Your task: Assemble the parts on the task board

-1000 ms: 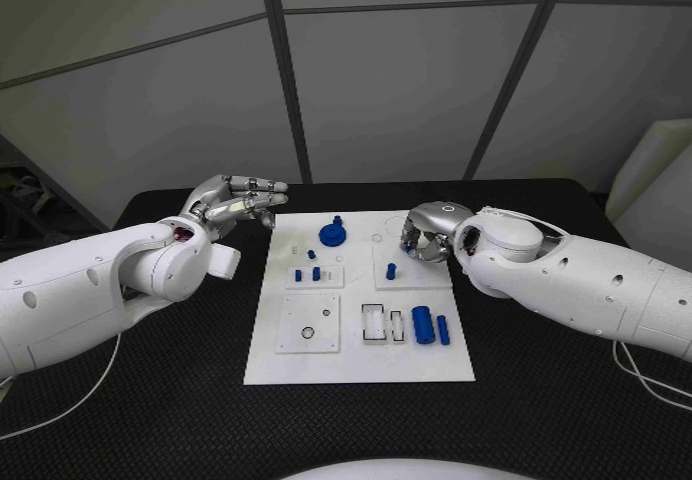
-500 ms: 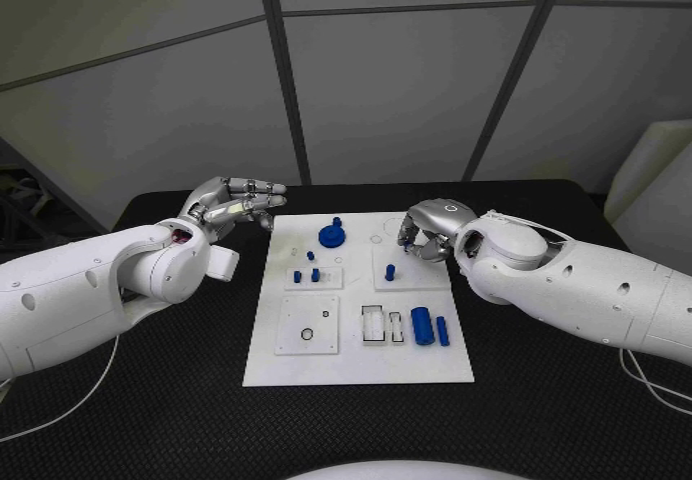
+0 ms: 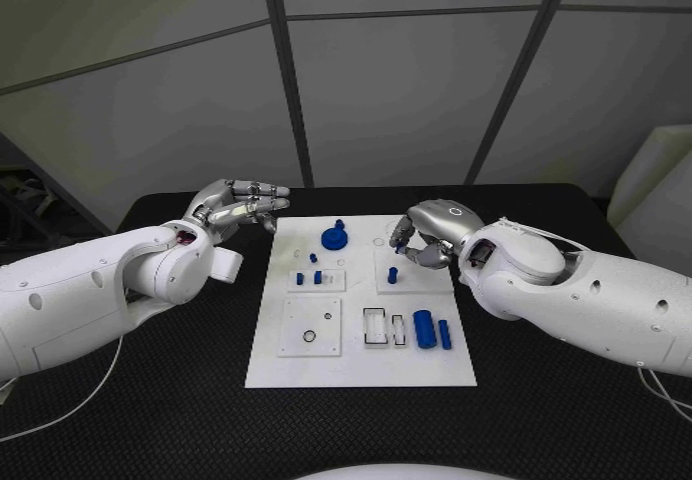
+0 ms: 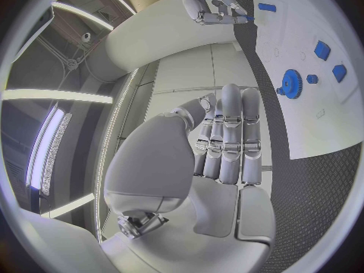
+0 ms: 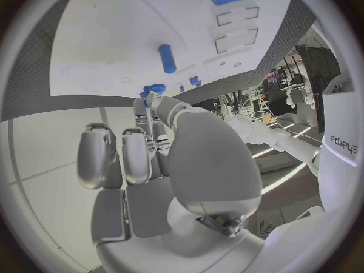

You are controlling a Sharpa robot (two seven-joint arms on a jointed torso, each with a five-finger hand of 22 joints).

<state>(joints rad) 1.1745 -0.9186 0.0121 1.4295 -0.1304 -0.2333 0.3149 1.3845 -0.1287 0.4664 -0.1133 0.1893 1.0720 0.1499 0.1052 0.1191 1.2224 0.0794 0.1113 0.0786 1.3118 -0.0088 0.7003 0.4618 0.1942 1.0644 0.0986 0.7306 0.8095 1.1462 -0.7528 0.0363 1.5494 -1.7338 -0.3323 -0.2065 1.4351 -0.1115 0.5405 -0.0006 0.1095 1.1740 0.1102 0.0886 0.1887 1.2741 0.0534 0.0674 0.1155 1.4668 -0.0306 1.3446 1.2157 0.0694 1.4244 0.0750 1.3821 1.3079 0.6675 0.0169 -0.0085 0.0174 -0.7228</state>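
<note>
The white task board [image 3: 361, 355] lies mid-table. A blue gear [image 3: 333, 236] stands at its far middle, with small blue pegs [image 3: 312, 270] just nearer. A single blue peg [image 3: 392, 273] stands right of them, and a large blue cylinder [image 3: 423, 327] lies near the right edge. My right hand [image 3: 427, 235] hovers over the board's far right and pinches a small blue part [image 3: 398, 238] at its fingertips; the single peg [image 4: 248, 19] shows below that hand [image 4: 208, 6]. My left hand [image 3: 238, 207] hangs off the board's far left corner, its fingers curled, holding nothing.
White inset plates [image 3: 310, 324] and empty rectangular slots [image 3: 375, 326] occupy the board's near half. A slim blue cylinder [image 3: 444, 334] lies beside the large one. Black table [image 3: 173, 400] surrounds the board; both white forearms flank it.
My right hand has turned and lifted slightly over the board's far right, and a blue part now shows at its fingertips. The left hand has stayed put.
</note>
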